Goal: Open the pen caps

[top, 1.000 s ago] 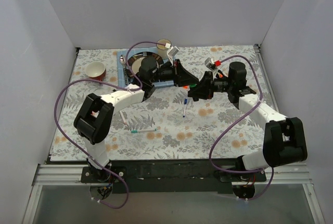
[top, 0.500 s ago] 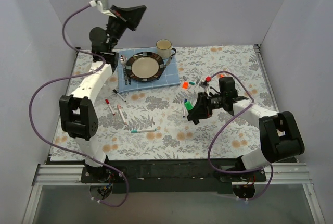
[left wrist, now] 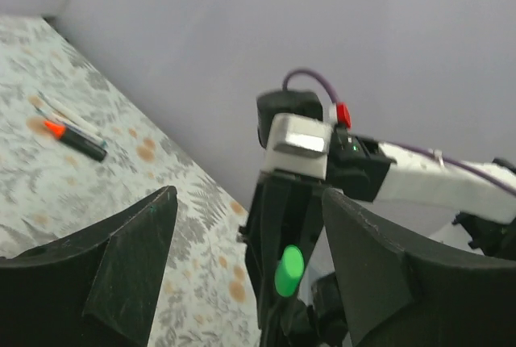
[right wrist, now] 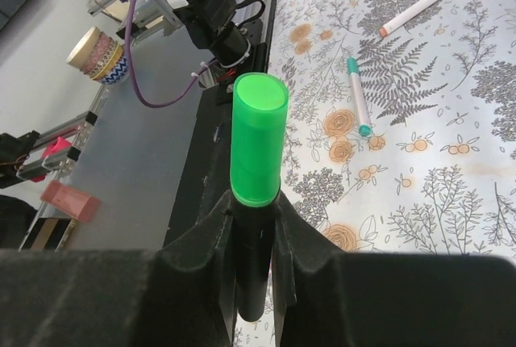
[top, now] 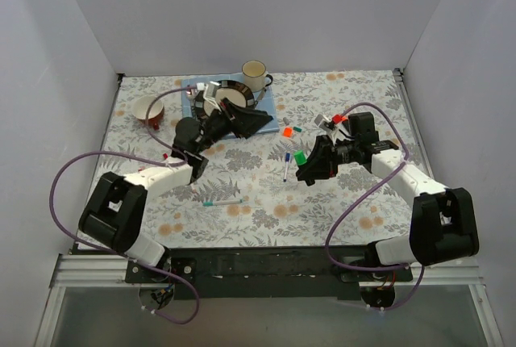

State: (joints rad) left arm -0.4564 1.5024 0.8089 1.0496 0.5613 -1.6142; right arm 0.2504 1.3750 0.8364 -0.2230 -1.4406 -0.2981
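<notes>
My right gripper [right wrist: 251, 218] fingers [right wrist: 201, 242] close on the black barrel of a marker [right wrist: 254, 266] at centre frame, its green cap [right wrist: 258, 137] seated on top. My left gripper [left wrist: 248, 202] stands wide open, empty. In the top view, a teal-tipped pen [top: 222, 201] lies lower left of centre on the floral tablecloth [top: 363, 202].

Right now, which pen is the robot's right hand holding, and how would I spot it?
Look at the flowered table, then follow the right arm to its hand near the middle. Clamped in it is a thick black marker with a bright green cap. The blue-tipped pen beside it is slim and white, and lies loose on the cloth.
</notes>
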